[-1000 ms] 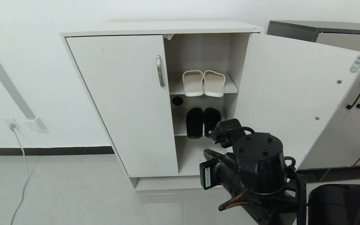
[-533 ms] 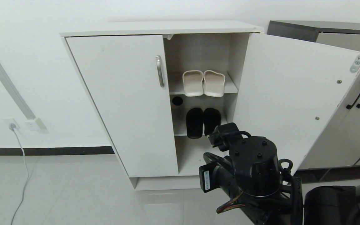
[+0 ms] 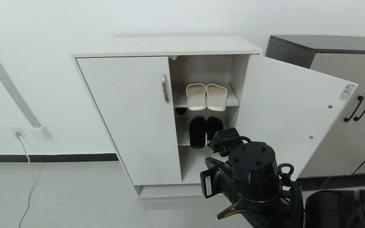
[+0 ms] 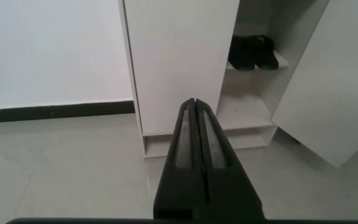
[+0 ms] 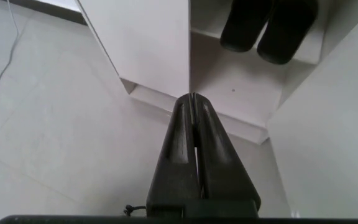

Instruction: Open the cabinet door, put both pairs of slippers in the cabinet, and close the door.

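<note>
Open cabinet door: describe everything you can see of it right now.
The open cabinet door is a flat white panel, seemingly laminated board, swung wide at the right of the white cabinet, inner face toward the head camera. A small metal plate sits at its free top corner; two screw heads show near that edge. It stands upright, partly covering the grey cabinet behind. The shut right gripper is apart from it.

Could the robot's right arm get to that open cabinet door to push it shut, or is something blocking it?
Probably yes. The open door hangs just beside the right gripper, which is shut and holds nothing, with only floor below and nothing between them.
</note>
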Motion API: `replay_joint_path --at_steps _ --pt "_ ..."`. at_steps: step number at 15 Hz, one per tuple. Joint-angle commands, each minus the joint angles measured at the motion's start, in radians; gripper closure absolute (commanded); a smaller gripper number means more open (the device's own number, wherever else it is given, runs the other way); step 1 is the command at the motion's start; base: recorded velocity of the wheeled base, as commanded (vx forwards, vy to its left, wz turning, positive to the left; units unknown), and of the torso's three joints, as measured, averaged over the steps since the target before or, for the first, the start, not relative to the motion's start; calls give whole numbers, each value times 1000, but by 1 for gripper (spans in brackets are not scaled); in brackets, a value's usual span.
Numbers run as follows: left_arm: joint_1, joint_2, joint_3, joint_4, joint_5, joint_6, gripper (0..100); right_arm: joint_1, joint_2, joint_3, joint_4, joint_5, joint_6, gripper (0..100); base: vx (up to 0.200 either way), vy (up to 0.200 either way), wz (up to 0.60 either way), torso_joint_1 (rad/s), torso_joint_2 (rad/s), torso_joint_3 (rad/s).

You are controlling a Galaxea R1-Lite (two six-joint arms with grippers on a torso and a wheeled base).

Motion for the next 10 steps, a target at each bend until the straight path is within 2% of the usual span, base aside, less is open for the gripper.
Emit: replay_joint_path --at_steps 1,10 --pt "1 0 0 0 0 0 100 0 3 0 0 0 0 100 0 0 0 105 -471 -359" --pt "1 0 0 0 0 0 100 -3 3 3 0 -2 -1 100 0 0 0 140 -467 -332"
